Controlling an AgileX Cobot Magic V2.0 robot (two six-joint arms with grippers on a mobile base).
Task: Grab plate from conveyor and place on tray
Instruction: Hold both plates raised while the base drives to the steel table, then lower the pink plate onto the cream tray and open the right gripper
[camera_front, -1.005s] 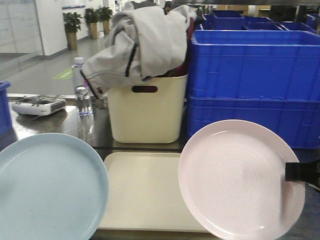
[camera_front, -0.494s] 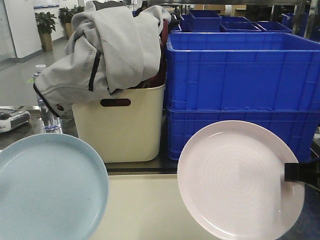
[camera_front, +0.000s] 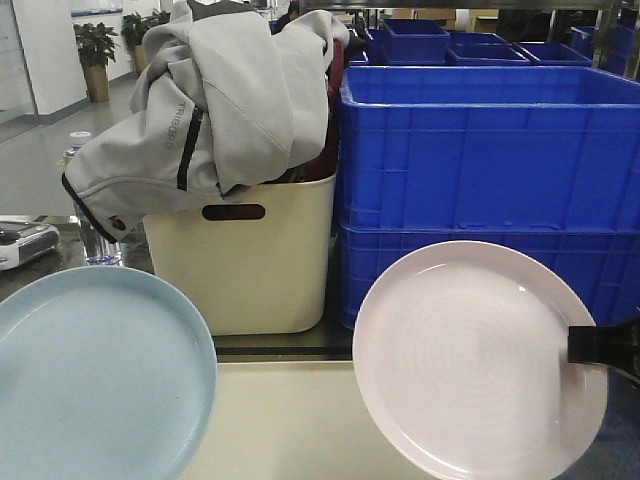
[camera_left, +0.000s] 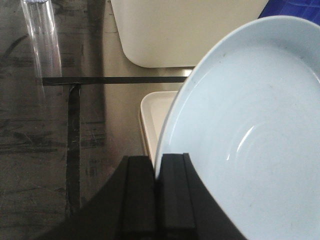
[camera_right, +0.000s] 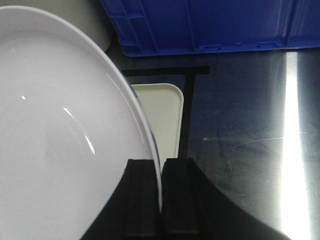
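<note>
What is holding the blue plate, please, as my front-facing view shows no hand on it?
Observer: The left hand is shut on the blue plate, pinching its rim.
Operator: And the pink plate's grip, please?
Observer: The right hand has the rim of the pink plate clamped between its two fingers.
Operator: Where does the tray end on that side?
Observer: The tray shows a rounded corner beside that plate's rim, next to a black tape line.

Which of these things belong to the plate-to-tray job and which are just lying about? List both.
Job: light blue plate in the left gripper, pale pink plate in the right gripper, cream tray.
Lying about: cream bin, grey jacket, blue crates, water bottle.
</note>
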